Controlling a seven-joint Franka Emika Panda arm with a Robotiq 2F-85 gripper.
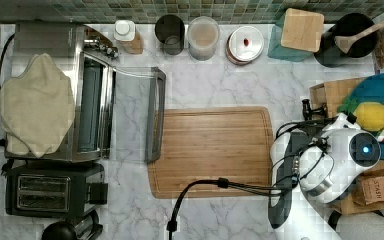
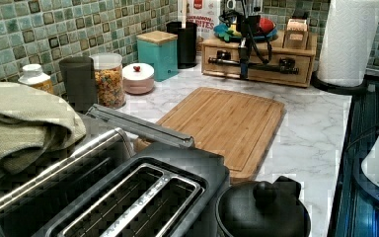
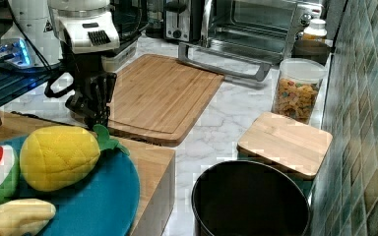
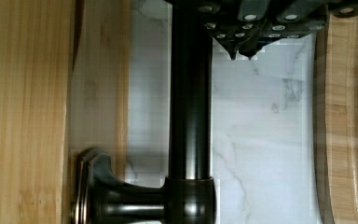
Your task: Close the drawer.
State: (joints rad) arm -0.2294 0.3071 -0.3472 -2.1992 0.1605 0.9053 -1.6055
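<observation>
Hanging beside one drawer (image 2: 256, 61): one tool (image 4: 242, 55), fingertips together.

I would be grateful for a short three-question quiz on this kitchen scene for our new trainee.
1. True or false: the gripper is clamped around the handle of the drawer.
2. What lies flat between the toaster oven and the drawer?
A. a cutting board
B. a baking tray
C. a folded newspaper
3. Fill in: the toaster oven's door is ____.

Key:
1. False. The gripper is shut and sits beside the handle bar, not around it.
2. A.
3. Open; it is folded down toward the cutting board.
</observation>
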